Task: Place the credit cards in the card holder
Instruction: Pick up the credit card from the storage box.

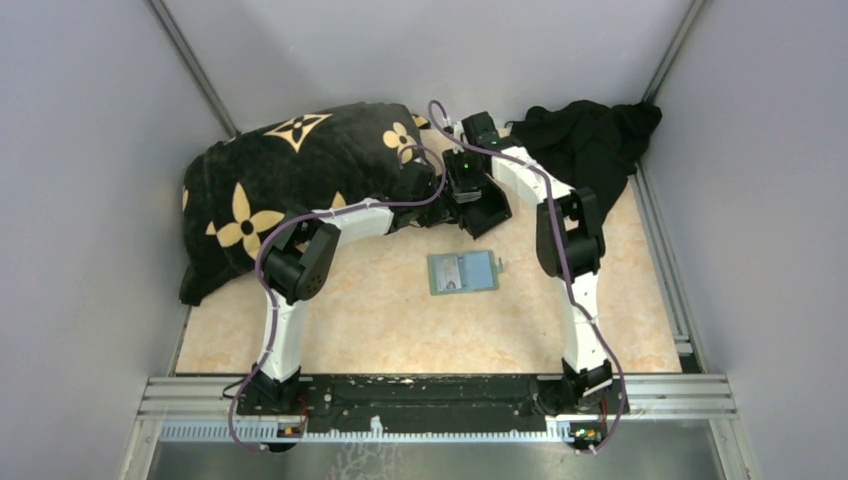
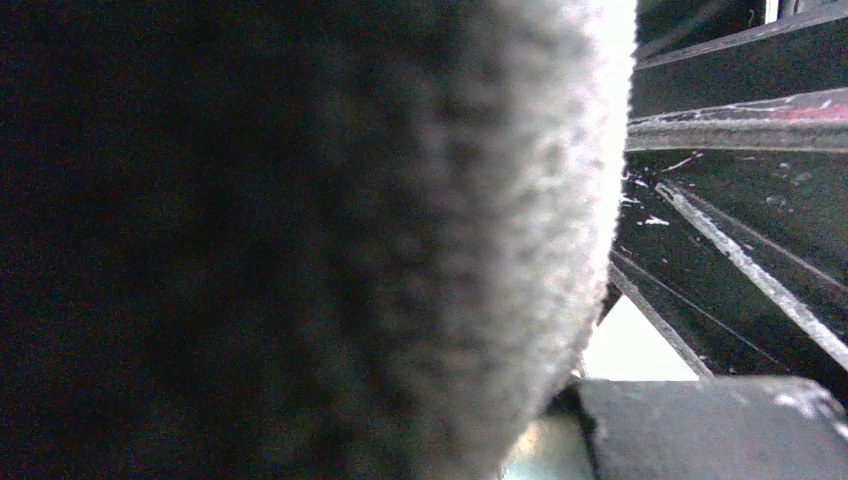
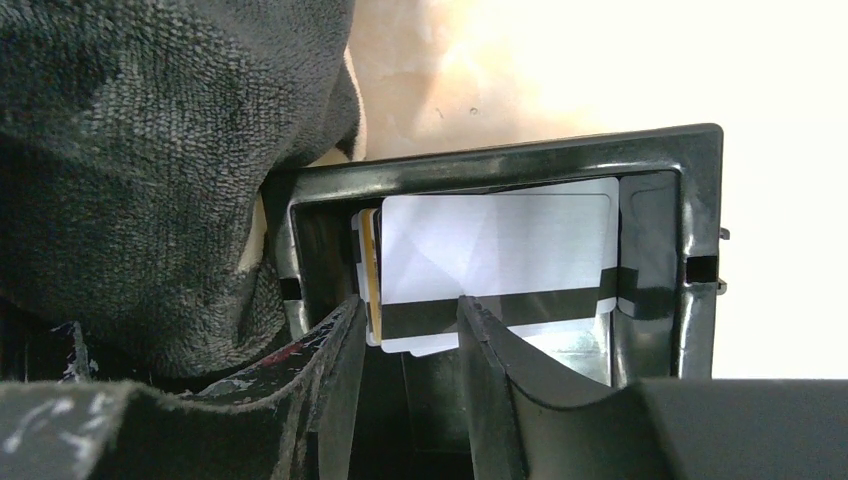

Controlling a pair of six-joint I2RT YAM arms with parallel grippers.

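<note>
The right end effector (image 3: 410, 305) has its jaws partly spread and grips nothing, its fingertips (image 3: 352, 312) poised at the near edge of the credit cards (image 3: 495, 250), which lie stacked just ahead of it inside a black box (image 3: 520, 150). A dark blanket (image 3: 150, 150) presses against that box on its left. The card holder (image 1: 463, 271) lies flat on the surface (image 1: 400, 320) well behind it, while the left end effector (image 1: 440, 192) sits beside the box, blanket filling its camera, its jaws only slightly open.
</note>
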